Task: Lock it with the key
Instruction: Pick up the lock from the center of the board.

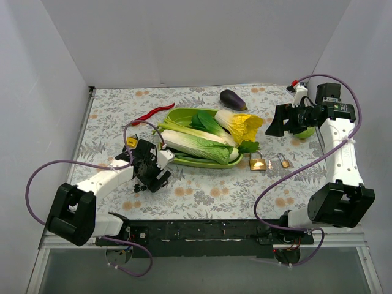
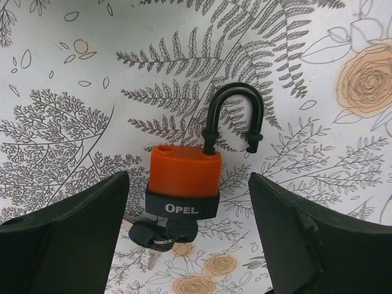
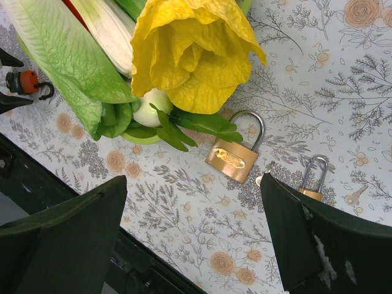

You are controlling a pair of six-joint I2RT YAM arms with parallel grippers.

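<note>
An orange padlock (image 2: pixel 184 174) with a black "OPEL" band lies flat on the floral cloth. Its black shackle (image 2: pixel 236 92) is open, with one leg out of the body. A key with a black head (image 2: pixel 162 231) sits in its underside, and a second key hangs from the same ring. My left gripper (image 2: pixel 187 202) is open just above it, one finger on each side, not touching. In the top view the left gripper (image 1: pixel 152 166) hides the padlock. It shows small in the right wrist view (image 3: pixel 24 81). My right gripper (image 1: pixel 278 120) (image 3: pixel 193 184) is open and empty, high above the table.
Two brass padlocks, a larger (image 1: pixel 257 162) (image 3: pixel 231 158) and a smaller (image 1: pixel 284 162) (image 3: pixel 312 184), lie right of centre with a small key (image 3: pixel 352 197). A green tray (image 1: pixel 184 113) holds cabbages. An eggplant (image 1: pixel 233 98) and a red chili (image 1: pixel 150 114) lie behind it.
</note>
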